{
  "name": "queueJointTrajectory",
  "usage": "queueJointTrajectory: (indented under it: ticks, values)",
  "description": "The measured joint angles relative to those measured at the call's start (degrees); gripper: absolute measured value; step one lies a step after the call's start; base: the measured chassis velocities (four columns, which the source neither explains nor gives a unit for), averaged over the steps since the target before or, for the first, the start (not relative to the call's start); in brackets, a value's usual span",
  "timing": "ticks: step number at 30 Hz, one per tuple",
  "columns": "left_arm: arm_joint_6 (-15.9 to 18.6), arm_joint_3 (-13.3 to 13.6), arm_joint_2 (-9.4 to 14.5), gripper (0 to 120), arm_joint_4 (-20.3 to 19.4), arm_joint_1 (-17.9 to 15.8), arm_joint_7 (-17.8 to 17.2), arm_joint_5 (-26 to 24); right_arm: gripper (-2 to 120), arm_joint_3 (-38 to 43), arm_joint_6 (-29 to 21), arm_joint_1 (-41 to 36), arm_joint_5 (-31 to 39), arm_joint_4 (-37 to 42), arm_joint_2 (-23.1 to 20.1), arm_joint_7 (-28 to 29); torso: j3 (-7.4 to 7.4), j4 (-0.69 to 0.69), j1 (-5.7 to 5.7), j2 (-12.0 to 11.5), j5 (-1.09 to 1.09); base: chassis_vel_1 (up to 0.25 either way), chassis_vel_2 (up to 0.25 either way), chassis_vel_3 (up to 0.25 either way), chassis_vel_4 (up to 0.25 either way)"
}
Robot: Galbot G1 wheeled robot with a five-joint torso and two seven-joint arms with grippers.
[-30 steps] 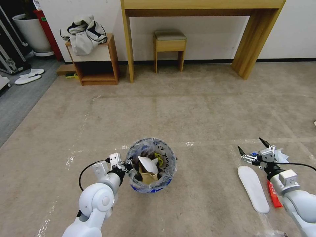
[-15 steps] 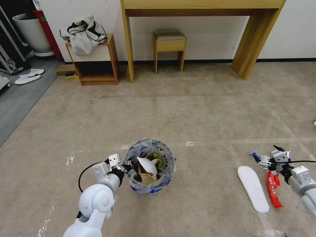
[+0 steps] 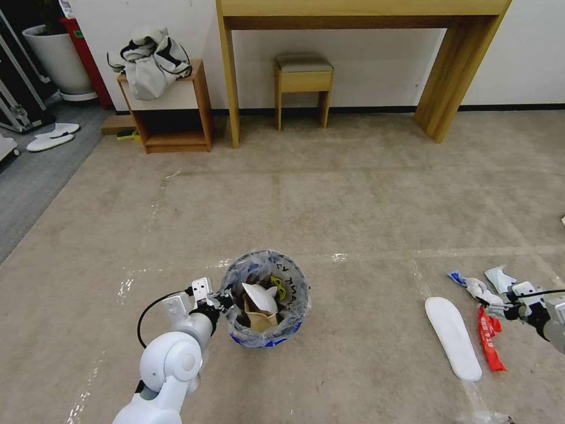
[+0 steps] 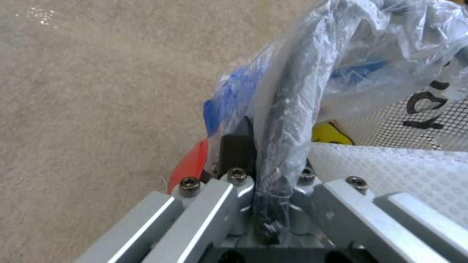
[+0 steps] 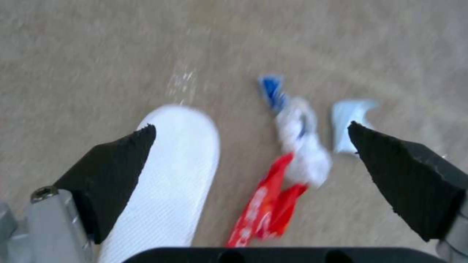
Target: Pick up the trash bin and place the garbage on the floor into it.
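Black-padded fingers of the right hand [image 5: 251, 146] stand spread wide with nothing between them, low over the carpet at the robot's right. Seen from the wrist, the gap frames a twisted white-and-blue crumpled paper [image 5: 299, 146] and a flat red foil wrapper [image 5: 265, 215] that touch each other; a pale blue paper scrap [image 5: 348, 120] lies just beside one pad, and a flat white textured slipper [image 5: 163, 182] lies under the other.

The left hand [image 4: 273, 190] is clenched on the dark rim of the small round white mesh trash bin with its blue band [image 3: 266, 294], pinching the clear plastic liner bag [image 4: 341, 47] along with it. The bin sits in front of the robot, well apart from the litter on the right, and already contains a brown paper bag [image 3: 259, 318] and a white item.

Beyond this, beige carpet [image 3: 353, 194] runs to a wooden table [image 3: 359, 12], a small stool [image 3: 303, 79] and a low wooden shelf carrying a grey-white jacket [image 3: 150, 59]. Another pair of white slippers [image 3: 50, 136] lies far left.

Hazards, as a judgement:
- Closing on the overlapping paper and wrapper may take one piece and leave the other.
- A pad may catch the slipper edge and drag it.
- Thin wrapper flat on carpet may slip from the pads.
- The liner may tear or pull free where it is pinched.
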Motion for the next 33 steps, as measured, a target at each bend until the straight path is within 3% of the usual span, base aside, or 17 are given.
queueJointTrajectory:
  ticks: [10, 21, 33]
  values:
    - [-0.08, 0.19, 0.17, 1, 0.73, 0.20, 0.07, 0.41, 100, -6.56, -4.62, 3.10, 8.59, -7.07, 0.06, -0.87, 0.00, 0.00, 0.00, 0.00, -0.01, 0.000, 0.000, 0.000, 0.000]
    - [-0.14, 1.22, 1.22, 1, 2.59, -1.20, 0.24, -0.22, 100, -10.12, -3.96, 6.50, 6.00, -13.99, 4.07, -0.31, 0.00, -0.02, 0.00, 0.00, -0.02, 0.000, 0.000, 0.000, 0.000]
    - [-0.13, 0.90, 2.08, 1, 2.65, -1.44, 0.20, -1.40, 100, -15.62, -1.74, 15.48, 3.32, -23.80, 8.90, 1.89, 0.00, 0.00, 0.00, 0.00, -0.02, 0.000, 0.000, 0.000, 0.000]
